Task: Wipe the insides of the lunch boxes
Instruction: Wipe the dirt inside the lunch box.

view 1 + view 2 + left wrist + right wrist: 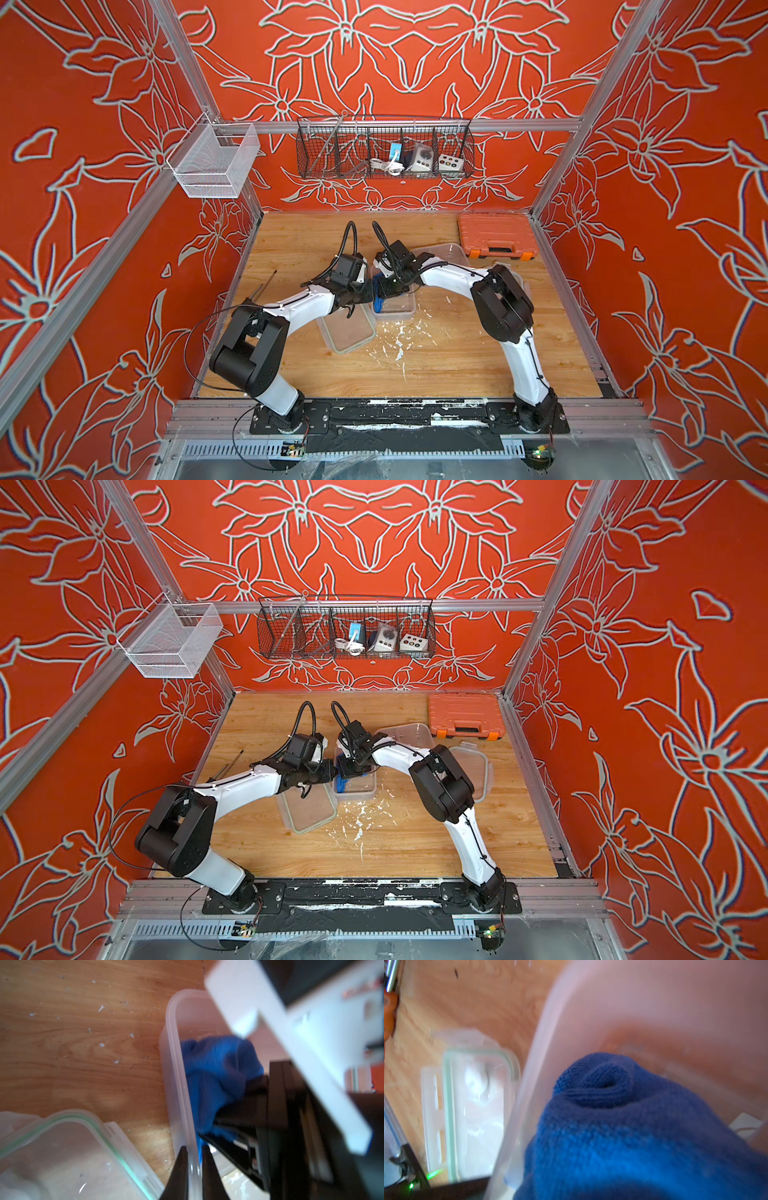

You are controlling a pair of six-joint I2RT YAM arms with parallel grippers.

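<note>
Wooden tabletop point(457, 365), near the orange tool case point(494, 235): I judge the lunch box point(176, 1068) light, slick and flexible, best held by its rim, where the left gripper point(194, 1150) has its jaws clamped; the right gripper point(386, 291) jaws pinch a blue cloth point(216, 1076) inside it.

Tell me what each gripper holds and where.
Left gripper pinches the lunch box by its rim. Right gripper grips the blue cloth by a bunched fold, inside that box.

Left arm point(298, 305) and right arm point(525, 365): white shells, bulky black joints, looping black cables; left end effector point(194, 1148) black, tapered.
</note>
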